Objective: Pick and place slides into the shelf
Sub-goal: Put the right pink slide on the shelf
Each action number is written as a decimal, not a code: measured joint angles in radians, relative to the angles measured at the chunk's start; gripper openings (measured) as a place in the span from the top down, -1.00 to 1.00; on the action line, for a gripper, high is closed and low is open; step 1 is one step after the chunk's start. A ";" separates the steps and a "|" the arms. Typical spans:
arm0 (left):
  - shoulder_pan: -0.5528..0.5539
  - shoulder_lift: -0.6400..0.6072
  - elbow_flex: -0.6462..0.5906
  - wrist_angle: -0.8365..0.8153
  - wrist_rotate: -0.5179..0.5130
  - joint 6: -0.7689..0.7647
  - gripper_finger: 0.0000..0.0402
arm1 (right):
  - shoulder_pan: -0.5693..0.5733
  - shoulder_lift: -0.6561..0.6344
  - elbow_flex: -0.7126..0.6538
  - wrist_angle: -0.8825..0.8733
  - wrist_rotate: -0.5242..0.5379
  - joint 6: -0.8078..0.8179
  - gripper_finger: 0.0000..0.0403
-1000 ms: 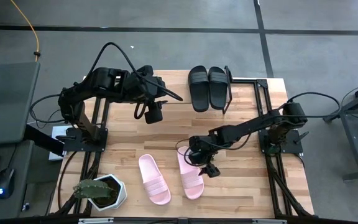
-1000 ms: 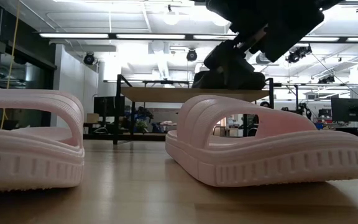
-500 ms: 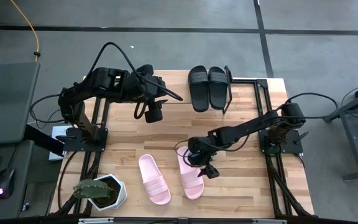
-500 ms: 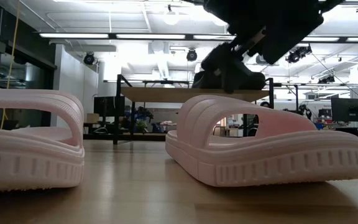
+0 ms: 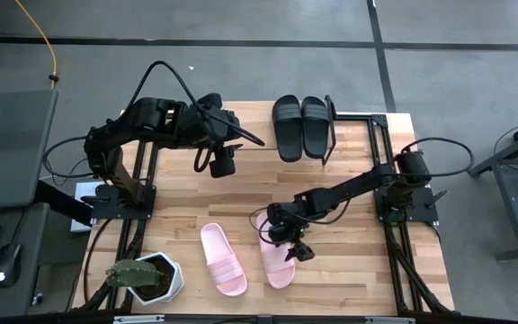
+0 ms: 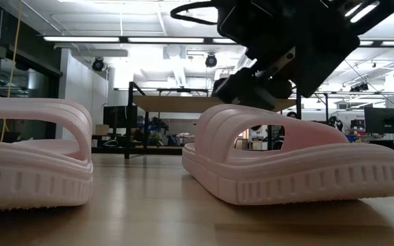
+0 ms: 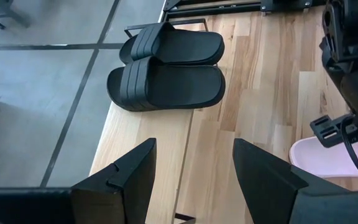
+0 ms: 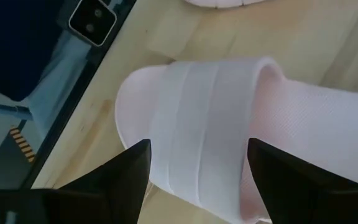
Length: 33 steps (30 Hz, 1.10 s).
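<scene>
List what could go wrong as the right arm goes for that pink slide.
1. The right gripper hangs with open jaws over the strap of the right pink slide; closing on the curved strap alone may let it slip or tilt.
2. The other pink slide lies close alongside, so a drag could nudge it.
3. The black slides already fill part of the shelf, leaving less room.
</scene>
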 joint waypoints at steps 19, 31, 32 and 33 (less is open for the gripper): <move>0.000 0.000 0.000 0.000 0.000 0.000 0.00 | 0.017 0.030 0.000 0.055 -0.038 -0.004 0.20; 0.000 0.000 0.000 0.000 0.000 -0.001 0.01 | 0.017 0.030 0.000 0.063 -0.035 -0.027 0.97; 0.000 0.000 0.000 0.000 0.000 -0.001 0.01 | 0.017 0.030 0.000 0.063 -0.035 -0.027 0.96; 0.000 0.000 0.000 0.000 0.000 -0.001 0.01 | 0.017 0.030 0.000 0.063 -0.034 -0.025 0.95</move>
